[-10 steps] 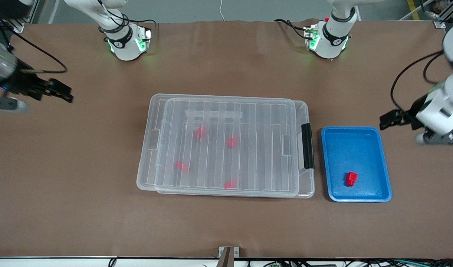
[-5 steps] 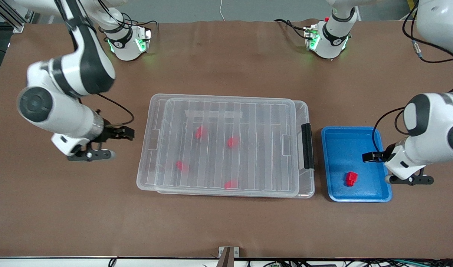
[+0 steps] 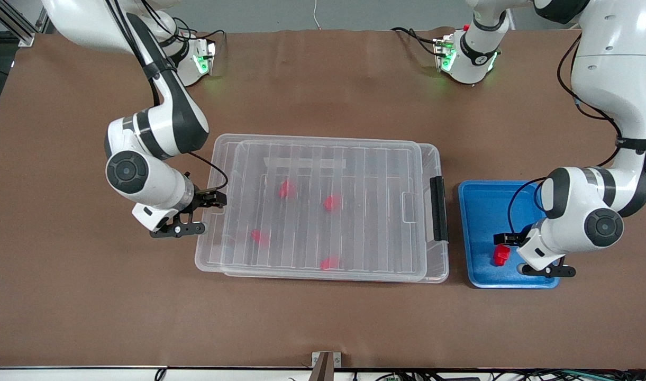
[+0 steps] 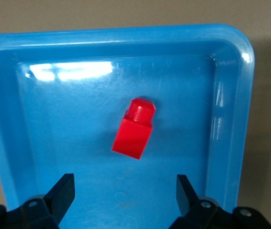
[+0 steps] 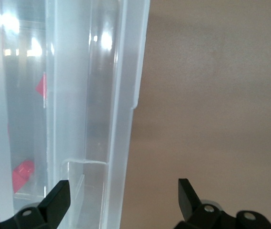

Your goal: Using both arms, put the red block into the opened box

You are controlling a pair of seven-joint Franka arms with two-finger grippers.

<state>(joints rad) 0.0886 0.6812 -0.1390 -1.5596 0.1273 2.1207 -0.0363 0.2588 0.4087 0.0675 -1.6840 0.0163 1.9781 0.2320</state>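
A small red block lies in the blue tray, in the part nearer the front camera. My left gripper hangs open low over the tray. The block lies just ahead of its fingertips, not between them. The clear box sits mid-table with its ribbed lid lying over it and a black latch at the end beside the tray. Several red blocks show through the lid. My right gripper is open over the box rim at the right arm's end.
The blue tray's raised rim surrounds the block on all sides. Brown table surface stretches round the box and tray. Both arm bases stand along the edge farthest from the front camera. A small bracket sits at the front edge.
Both arms have swung in and down from the table's ends. The left gripper has come over the tray beside the red block. The right gripper has reached the box's short end.
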